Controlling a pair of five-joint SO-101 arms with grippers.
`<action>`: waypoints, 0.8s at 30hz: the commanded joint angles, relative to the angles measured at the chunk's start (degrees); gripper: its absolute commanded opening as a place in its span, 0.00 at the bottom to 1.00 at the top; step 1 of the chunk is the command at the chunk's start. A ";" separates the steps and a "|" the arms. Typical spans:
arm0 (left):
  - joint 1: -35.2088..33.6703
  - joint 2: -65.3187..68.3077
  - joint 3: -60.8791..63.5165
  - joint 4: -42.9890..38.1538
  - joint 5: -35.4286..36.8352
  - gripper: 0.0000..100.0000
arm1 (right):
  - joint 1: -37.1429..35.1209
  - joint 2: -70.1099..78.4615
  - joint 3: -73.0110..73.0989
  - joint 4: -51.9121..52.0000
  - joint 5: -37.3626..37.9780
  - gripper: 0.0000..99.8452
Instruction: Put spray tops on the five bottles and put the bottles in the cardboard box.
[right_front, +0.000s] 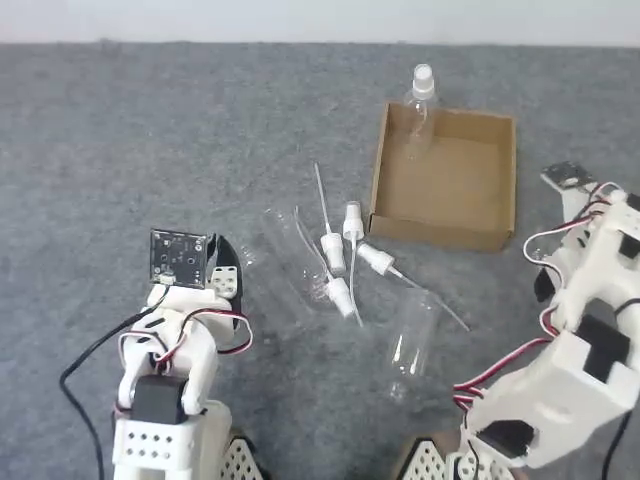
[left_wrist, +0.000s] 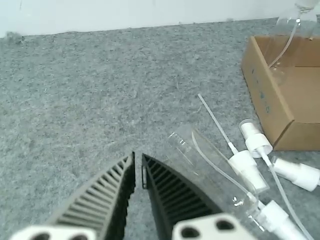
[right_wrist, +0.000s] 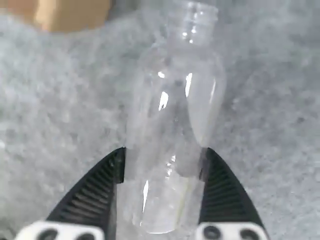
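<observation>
In the right wrist view my right gripper (right_wrist: 162, 155) is shut on the body of a clear bottle (right_wrist: 172, 110) with a bare neck, over the grey carpet. My left gripper (left_wrist: 138, 161) is shut on nothing, low over the carpet beside a clear bottle (left_wrist: 200, 157) that lies on its side. That lying bottle (right_front: 290, 262) is left of several white spray tops (right_front: 340, 262) with long tubes. Another bare bottle (right_front: 414, 342) lies near the right arm (right_front: 590, 340). One bottle with a spray top (right_front: 420, 100) leans in the cardboard box (right_front: 495, 185).
The box (left_wrist: 272, 105) stands at the back right of the grey carpet. Open carpet stretches across the back left. The left arm (right_front: 170, 380) stands at the front left, its gripper (right_front: 228, 272) pointing to the back.
</observation>
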 joint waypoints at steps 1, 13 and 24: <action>0.18 -1.14 -0.22 -0.35 0.53 0.01 | 0.84 -0.04 3.69 -0.40 3.87 0.07; 0.18 -1.14 -0.22 -0.35 0.53 0.01 | 1.45 -3.74 5.89 -1.89 4.04 0.17; 0.18 -1.14 -0.22 -0.35 0.53 0.01 | 0.66 -14.20 5.45 1.98 1.32 0.26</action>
